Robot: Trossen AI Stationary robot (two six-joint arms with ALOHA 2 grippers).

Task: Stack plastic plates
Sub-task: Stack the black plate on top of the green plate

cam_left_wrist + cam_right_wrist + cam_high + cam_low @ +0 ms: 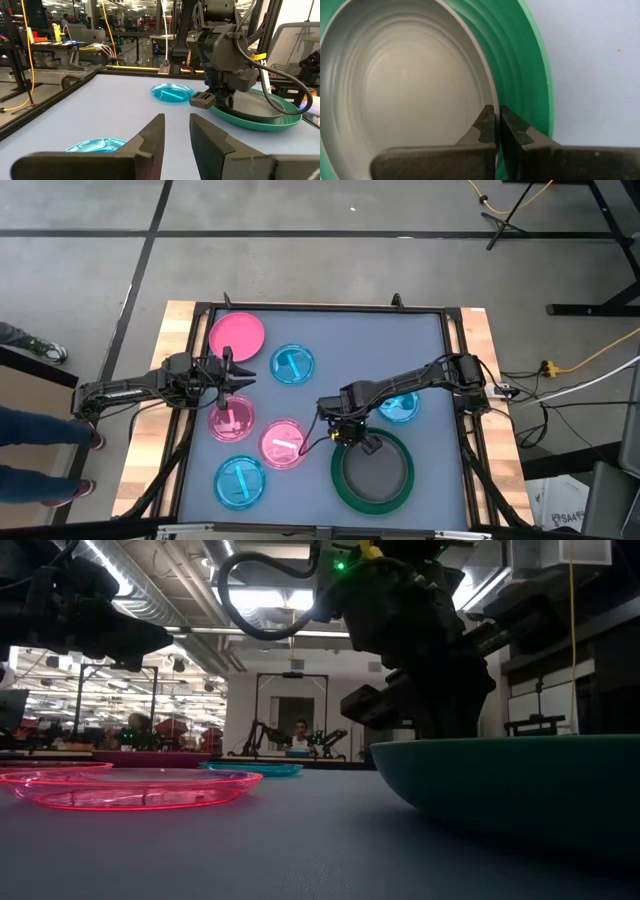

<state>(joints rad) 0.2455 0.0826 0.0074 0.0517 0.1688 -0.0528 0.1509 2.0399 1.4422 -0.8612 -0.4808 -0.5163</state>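
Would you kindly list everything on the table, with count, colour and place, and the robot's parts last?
Green plate: one, large, near right, holding the grey plate.
Grey plate: one, dark grey, inside the green plate.
Opaque pink plate: one, far left.
Translucent pink plates: two, centre-left.
Translucent blue plates: three; far centre, near left, right.
Table: one, pale blue top.
Left pincer: open, above a translucent pink plate.
Right pincer: shut on the grey plate's rim.

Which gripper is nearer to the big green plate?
Right. The right gripper grips the rim of the grey plate in the green plate; the left gripper is far across the table, over small pink plates.
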